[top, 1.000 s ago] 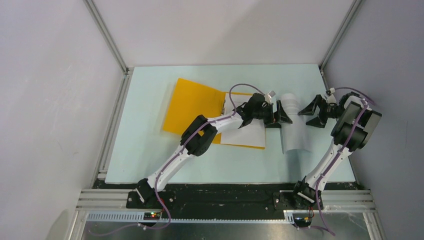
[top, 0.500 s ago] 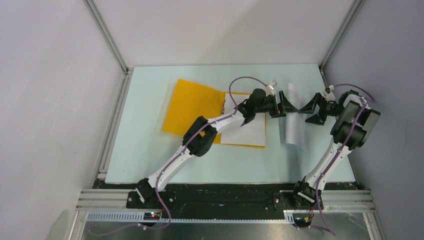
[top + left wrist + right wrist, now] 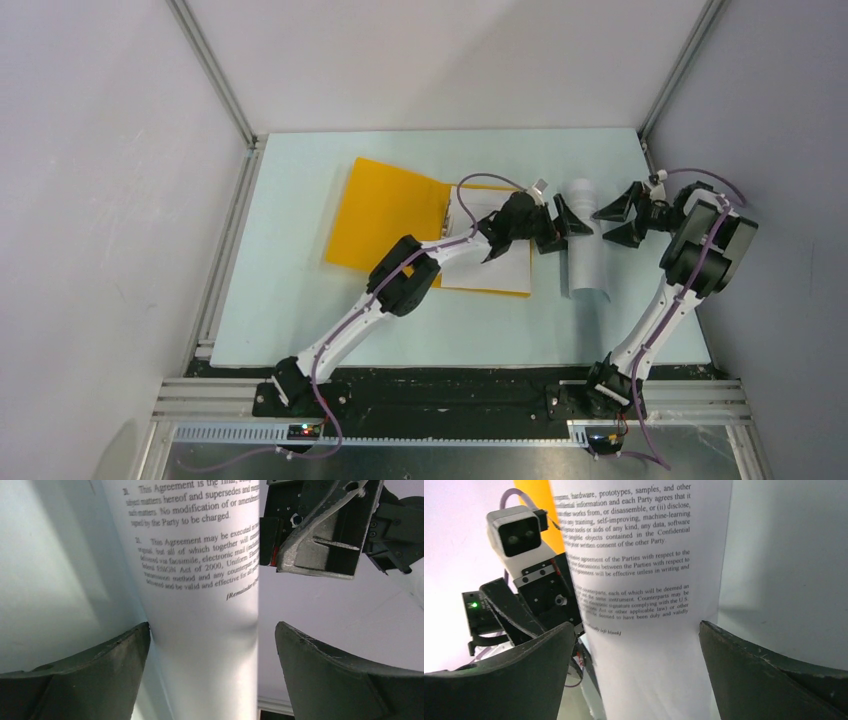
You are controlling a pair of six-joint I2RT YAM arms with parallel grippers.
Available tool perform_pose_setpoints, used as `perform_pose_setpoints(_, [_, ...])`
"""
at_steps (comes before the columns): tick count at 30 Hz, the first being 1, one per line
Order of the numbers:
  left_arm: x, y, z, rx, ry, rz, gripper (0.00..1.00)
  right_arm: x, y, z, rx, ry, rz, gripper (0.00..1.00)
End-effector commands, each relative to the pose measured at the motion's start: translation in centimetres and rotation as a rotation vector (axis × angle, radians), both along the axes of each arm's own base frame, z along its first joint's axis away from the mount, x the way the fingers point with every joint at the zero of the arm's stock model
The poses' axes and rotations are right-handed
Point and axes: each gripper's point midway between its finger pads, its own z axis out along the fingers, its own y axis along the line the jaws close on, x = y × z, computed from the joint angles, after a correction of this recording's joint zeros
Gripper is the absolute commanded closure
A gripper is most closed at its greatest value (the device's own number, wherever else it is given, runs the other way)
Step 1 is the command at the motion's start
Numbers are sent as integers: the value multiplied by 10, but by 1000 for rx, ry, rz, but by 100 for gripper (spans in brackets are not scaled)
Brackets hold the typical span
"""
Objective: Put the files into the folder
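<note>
- Pale blue-green rectangular tabletop [image 3: 300, 330]: centre of the top view, matte and flat.
- Plain white left wall panel [image 3: 100, 200], white back wall panel [image 3: 450, 60] and grey-white right wall panel [image 3: 790, 130]: these enclose the tabletop on three sides.
- Silver aluminium corner post [image 3: 212, 72], upper left of frame, and its twin silver post [image 3: 682, 68], upper right: both slant down to the far corners.
- Silver aluminium side rail [image 3: 225, 260]: runs along the tabletop's left edge.
- Black base strip [image 3: 450, 400]: lies across the near edge.
- Brushed grey metal sheet [image 3: 450, 460]: lowest band of the frame.
- Light: even and diffuse, with faint shadows.
</note>
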Motion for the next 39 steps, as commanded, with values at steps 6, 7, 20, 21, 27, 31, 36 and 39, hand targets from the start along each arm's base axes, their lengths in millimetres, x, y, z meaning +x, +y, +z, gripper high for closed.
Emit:
perform_pose_setpoints(6, [14, 32, 125, -202, -149, -8, 0, -15, -7, -6, 59, 65, -75, 1])
perform_pose_setpoints(7, [15, 33, 140, -236, -191, -13, 0, -16, -6, -8, 57, 70, -73, 1])
perform_pose_setpoints(20, [-22, 15, 132, -270, -317, -165, 0, -27, 26, -14, 209, 139, -32, 1])
perform_pose_setpoints(21, [-25, 17, 141, -287, -333, -184, 0, -27, 25, -16, 205, 142, -32, 1])
perform_pose_setpoints(27, [-35, 30, 206, -374, -494, -217, 0, -27, 23, -20, 189, 154, -38, 0])
perform_pose_setpoints(31, [-31, 36, 209, -348, -494, -183, 0, -27, 24, -19, 187, 161, -42, 1])
perform_pose_setpoints(36, [-14, 35, 155, -205, -370, -119, 0, -26, 23, -19, 176, 164, -42, 1])
perform_pose_setpoints(39, [-4, 35, 119, -117, -301, -81, 1, -27, 25, -20, 163, 168, -34, 1])
